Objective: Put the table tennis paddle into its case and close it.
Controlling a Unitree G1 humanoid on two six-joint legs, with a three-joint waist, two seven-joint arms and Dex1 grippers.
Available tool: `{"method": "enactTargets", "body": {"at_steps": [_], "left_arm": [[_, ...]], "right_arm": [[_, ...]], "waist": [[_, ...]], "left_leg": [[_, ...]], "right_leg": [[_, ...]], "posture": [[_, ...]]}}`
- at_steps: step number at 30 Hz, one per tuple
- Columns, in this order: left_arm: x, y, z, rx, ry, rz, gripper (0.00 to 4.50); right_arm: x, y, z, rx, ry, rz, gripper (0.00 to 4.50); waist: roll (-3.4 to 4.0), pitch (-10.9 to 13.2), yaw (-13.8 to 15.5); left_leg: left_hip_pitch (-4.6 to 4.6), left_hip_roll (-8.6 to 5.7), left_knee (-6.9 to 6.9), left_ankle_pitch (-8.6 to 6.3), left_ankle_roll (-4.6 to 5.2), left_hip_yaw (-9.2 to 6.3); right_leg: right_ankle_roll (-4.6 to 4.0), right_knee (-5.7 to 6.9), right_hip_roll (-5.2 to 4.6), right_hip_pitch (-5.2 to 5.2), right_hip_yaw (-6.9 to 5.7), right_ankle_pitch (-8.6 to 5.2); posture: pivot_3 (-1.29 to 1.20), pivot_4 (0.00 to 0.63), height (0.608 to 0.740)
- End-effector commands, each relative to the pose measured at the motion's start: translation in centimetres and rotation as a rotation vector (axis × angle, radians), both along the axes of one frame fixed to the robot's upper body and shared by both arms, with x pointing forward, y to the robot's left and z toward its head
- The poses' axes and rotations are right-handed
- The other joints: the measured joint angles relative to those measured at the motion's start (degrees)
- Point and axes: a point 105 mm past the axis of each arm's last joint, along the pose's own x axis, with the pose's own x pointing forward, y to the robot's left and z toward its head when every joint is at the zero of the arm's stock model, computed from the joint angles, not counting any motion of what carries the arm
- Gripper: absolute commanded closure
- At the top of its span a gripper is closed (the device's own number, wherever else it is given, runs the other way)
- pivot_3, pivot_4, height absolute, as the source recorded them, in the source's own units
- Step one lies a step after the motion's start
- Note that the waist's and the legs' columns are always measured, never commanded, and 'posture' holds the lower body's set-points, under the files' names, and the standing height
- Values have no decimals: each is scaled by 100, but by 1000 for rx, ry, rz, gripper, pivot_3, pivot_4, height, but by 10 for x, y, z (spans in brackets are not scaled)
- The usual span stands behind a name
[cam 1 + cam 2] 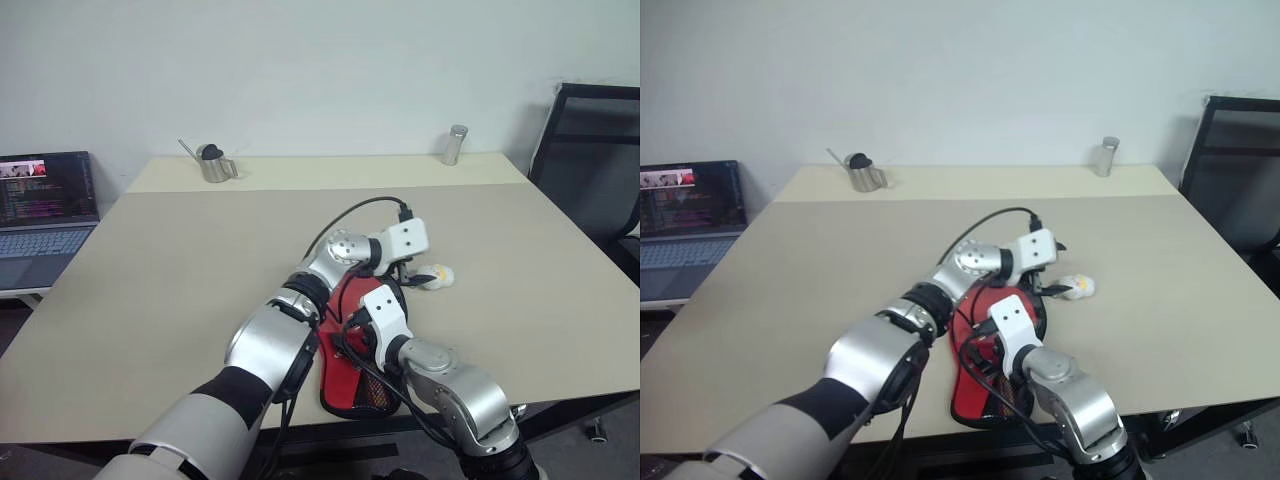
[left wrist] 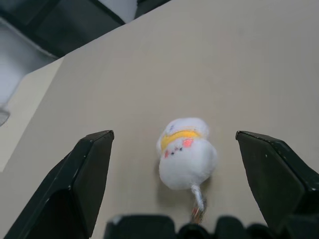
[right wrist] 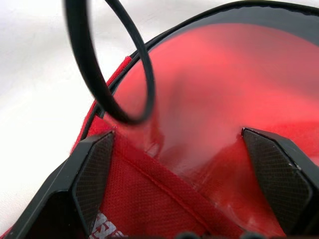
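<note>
The case (image 1: pixel 350 385) lies near the table's front edge, red side with black mesh up. Its white-and-yellow charm (image 2: pixel 187 157) rests on the table just beyond it. My left gripper (image 2: pixel 174 135) reaches across over the case's far end and stands open, with the charm lying beyond and below its fingertips, untouched. My right gripper (image 3: pixel 177 133) hovers open low over the case. In the right wrist view the table tennis paddle (image 3: pixel 214 84) shows as a smooth red face with a dark rim, lying inside the case's red fabric (image 3: pixel 149 199). Its handle is hidden.
A black cable (image 3: pixel 114 74) loops above the case. A metal jug (image 1: pixel 214 163) and a metal cylinder (image 1: pixel 455 145) stand at the far edge of the beige table (image 1: pixel 200 260). A laptop (image 1: pixel 45 215) sits off to the left, a black chair (image 1: pixel 600 170) to the right.
</note>
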Motion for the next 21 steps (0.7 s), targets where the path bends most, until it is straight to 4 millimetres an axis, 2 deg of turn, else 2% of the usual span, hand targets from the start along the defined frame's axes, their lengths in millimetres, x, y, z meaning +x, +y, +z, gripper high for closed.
{"method": "enactTargets", "body": {"at_steps": [1,7,11,15,19,21], "left_arm": [[11,15,31,-79,-79,50,168],[29,66,45,-125,-107,179,168],[35,97,47,-194,-65,236,168],[18,107,32,-227,51,104,168],[1,106,10,-218,144,-6,168],[-5,102,3,-248,186,-39,168]], "right_arm": [[-8,-6,-33,-53,145,-9,0],[-5,-9,-22,-32,126,-13,0],[-4,-14,0,18,95,-3,0],[-6,-24,41,120,35,28,0],[-8,-38,82,230,-1,50,0],[-9,-51,98,228,-31,61,0]], "waist": [[0,-1,0],[0,-1,3],[0,-1,9],[0,-1,21],[1,0,17],[2,0,17]], "left_leg": [[0,0,1,0,0,0],[1,2,1,0,0,0],[-2,2,1,0,0,0],[-8,2,0,0,0,3],[-12,1,2,0,0,4],[-12,1,2,1,0,2]], "right_leg": [[0,1,0,0,0,0],[0,2,0,0,1,0],[0,1,-2,0,1,0],[0,-1,-4,-3,-1,0],[-2,3,-4,-6,-2,1],[-2,8,-3,-9,-1,1]], "posture": [[0,150,740],[0,150,740],[0,150,740],[0,150,740],[0,150,740],[0,150,740]]}}
